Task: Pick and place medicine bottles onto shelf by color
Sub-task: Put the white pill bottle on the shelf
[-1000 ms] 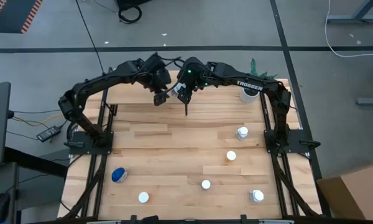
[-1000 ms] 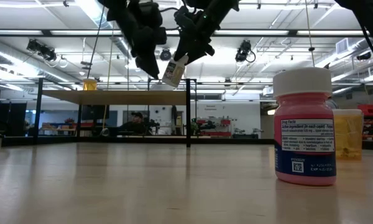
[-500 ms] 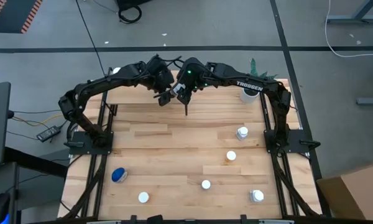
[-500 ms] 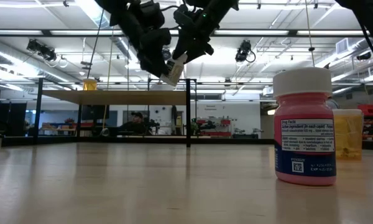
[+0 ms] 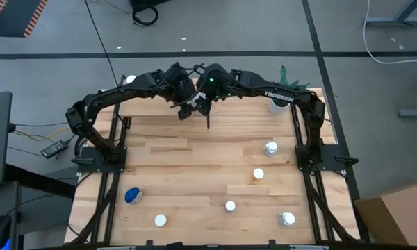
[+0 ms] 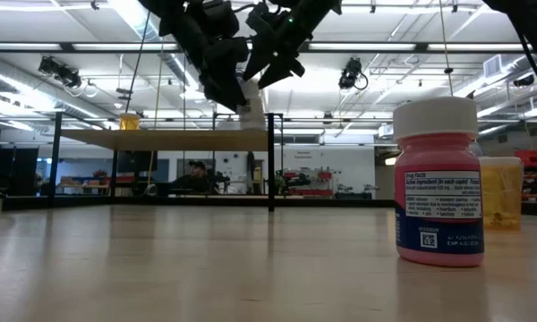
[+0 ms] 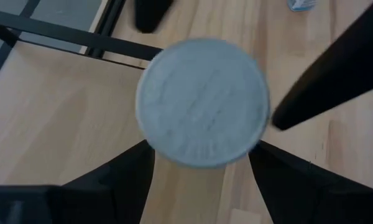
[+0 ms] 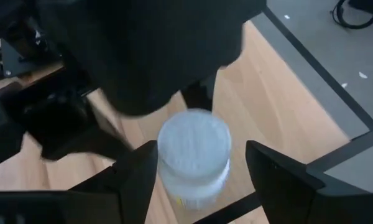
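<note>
Left pincer (image 5: 188,105) around white-capped bottle (image 6: 250,104) above shelf (image 6: 166,139); right pincer (image 5: 202,104) beside it, grip unclear.

Two black robot arms, the left arm (image 5: 101,104) and the right arm (image 5: 292,97), are made of long, thin links with round joints. White letters mark one link of the right arm. A small green light (image 5: 211,79) glows near its wrist. Black cables (image 5: 187,67) loop over both wrists. Each arm stands on a flat black base plate (image 5: 97,158).
</note>
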Action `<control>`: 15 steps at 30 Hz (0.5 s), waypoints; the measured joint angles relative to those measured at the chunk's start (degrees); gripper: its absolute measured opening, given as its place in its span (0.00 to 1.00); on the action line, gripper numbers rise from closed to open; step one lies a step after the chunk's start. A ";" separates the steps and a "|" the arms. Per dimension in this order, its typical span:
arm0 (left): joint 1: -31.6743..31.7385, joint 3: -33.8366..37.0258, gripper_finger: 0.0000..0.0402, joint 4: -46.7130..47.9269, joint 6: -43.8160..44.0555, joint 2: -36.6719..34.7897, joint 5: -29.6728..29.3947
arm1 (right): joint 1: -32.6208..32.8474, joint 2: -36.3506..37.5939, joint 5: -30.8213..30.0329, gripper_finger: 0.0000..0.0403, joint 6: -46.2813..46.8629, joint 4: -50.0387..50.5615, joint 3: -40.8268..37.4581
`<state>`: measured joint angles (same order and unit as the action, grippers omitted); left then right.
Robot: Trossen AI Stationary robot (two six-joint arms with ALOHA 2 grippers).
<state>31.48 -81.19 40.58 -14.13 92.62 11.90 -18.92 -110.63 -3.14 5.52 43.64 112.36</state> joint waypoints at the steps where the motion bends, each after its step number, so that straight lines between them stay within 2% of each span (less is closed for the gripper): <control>1: 0.00 0.00 0.66 -0.02 0.02 0.00 0.00 | -0.01 0.00 0.00 0.63 0.15 -0.10 0.00; 12: -0.02 -0.02 0.66 0.71 -0.04 0.00 -0.25 | 0.00 0.00 0.09 0.65 0.68 -0.09 0.00; 15: 0.15 -0.02 0.66 2.01 -0.07 -0.11 -1.85 | -0.02 0.07 0.09 0.65 0.67 -0.06 0.00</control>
<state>31.63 -81.21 42.59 -14.20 92.51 10.04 -18.94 -110.56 -3.05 6.20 43.57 112.36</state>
